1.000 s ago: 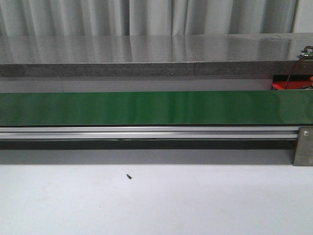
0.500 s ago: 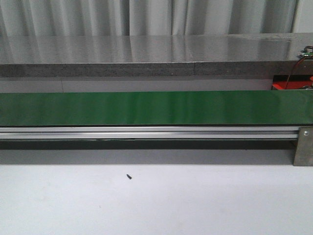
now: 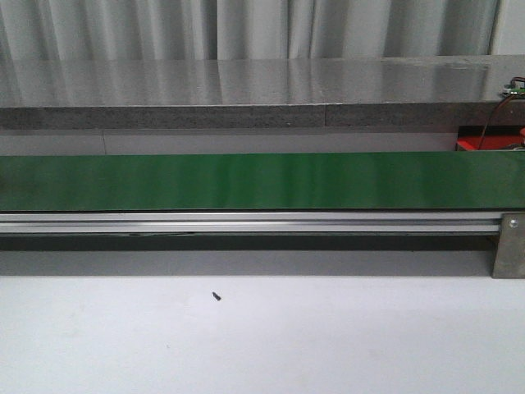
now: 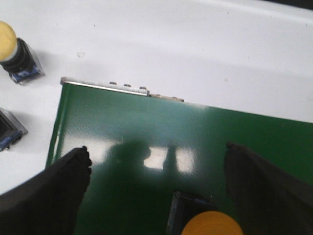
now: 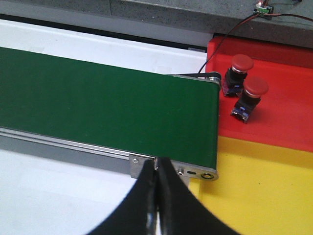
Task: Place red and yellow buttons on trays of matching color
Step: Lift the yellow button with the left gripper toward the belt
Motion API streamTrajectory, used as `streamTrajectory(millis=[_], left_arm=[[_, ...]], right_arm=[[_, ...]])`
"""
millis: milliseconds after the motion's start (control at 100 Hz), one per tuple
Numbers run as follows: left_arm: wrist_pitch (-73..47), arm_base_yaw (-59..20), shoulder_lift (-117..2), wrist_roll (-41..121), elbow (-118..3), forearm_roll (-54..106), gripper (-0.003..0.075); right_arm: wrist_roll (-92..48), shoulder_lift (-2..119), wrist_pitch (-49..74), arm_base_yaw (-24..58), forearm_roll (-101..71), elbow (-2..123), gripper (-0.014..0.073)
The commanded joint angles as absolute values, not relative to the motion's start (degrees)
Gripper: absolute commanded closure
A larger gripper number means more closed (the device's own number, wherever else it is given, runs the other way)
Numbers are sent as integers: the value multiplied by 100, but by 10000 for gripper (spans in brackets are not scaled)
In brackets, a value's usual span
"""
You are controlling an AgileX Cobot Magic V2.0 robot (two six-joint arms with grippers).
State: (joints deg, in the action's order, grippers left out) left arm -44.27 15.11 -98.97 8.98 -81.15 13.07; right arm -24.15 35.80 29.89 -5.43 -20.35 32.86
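Note:
In the left wrist view my left gripper is open over the green conveyor belt. A yellow button on a dark base stands on the belt between the fingers, apart from both. A second yellow button stands on the white table beside the belt's end. In the right wrist view my right gripper is shut with nothing in it, near the belt's other end. Two red buttons rest on the red tray. The yellow tray lies beside it, bare where it shows.
A dark button base lies on the white table by the belt's edge. The front view shows the long green belt, its metal rail, a corner of the red tray and a small black speck. Neither arm appears there.

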Motion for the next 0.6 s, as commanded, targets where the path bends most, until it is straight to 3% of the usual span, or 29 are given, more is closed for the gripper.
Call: streamTrajectory(millis=[0,590], left_arm=[[-3963,1622,-9506,907,-8313,1417,164],[-3137,4026,-9626,785,-8313,917,164]], right_arm=[[-2450,3564,2641,-545,-2143,3421,662],[-2450,3564,2641,-545,-2143,3421,662]])
